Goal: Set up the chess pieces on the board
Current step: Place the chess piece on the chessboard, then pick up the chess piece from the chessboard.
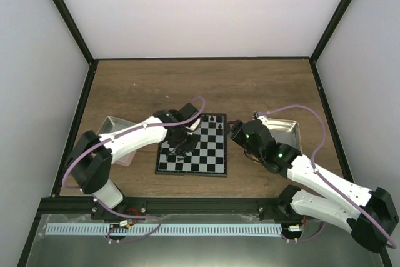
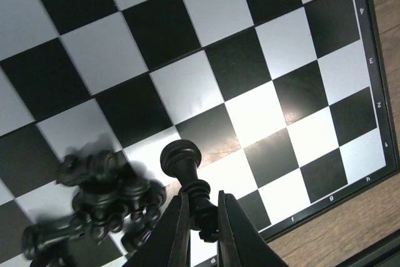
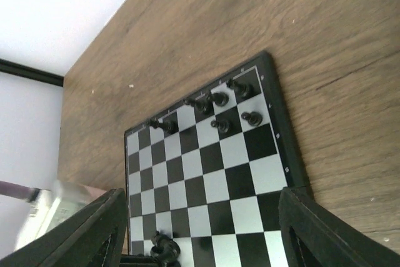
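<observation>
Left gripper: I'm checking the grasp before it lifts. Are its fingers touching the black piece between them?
Touching. The left wrist view shows the left gripper closed on the black piece, both fingers against its lower stem.

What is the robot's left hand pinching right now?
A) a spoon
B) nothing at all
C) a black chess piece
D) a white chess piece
C: in the left wrist view, the left gripper has its two fingers shut on a black chess piece, with the board behind it.
</observation>
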You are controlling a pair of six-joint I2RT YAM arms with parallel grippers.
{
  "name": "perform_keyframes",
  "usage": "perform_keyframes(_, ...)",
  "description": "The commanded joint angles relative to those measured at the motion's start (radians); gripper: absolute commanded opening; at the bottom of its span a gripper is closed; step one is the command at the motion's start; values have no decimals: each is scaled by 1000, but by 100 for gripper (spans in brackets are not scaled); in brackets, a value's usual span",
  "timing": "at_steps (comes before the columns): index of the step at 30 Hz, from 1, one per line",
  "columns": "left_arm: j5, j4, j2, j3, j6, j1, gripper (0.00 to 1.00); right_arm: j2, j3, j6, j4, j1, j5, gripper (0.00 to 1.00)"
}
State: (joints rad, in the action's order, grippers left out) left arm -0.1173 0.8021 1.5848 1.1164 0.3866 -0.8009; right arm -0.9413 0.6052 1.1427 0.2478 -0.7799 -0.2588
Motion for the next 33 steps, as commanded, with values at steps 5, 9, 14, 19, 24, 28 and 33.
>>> perform_keyframes(5,45,87,151,119,-17,-55,4,90,-26,-52,75,7,-143,68)
perform_keyframes(9,70,122,203,155,-21,-72,12,78,-35,-57,58,8,-121,68)
perform_keyframes(14,81,112,200,170,-15,-77,32,59,-32,-59,52,7,-110,68)
perform_keyframes(19,88,68,180,146,8,-77,37,59,-34,-59,49,7,-113,68)
perform_keyframes(24,118,20,175,120,28,-77,35,54,-32,-61,49,7,-115,68)
perform_keyframes(28,112,-6,187,112,35,-77,27,49,-32,-60,51,6,-114,69)
perform_keyframes(33,133,-42,180,108,42,-77,12,49,-30,-61,51,7,-121,68)
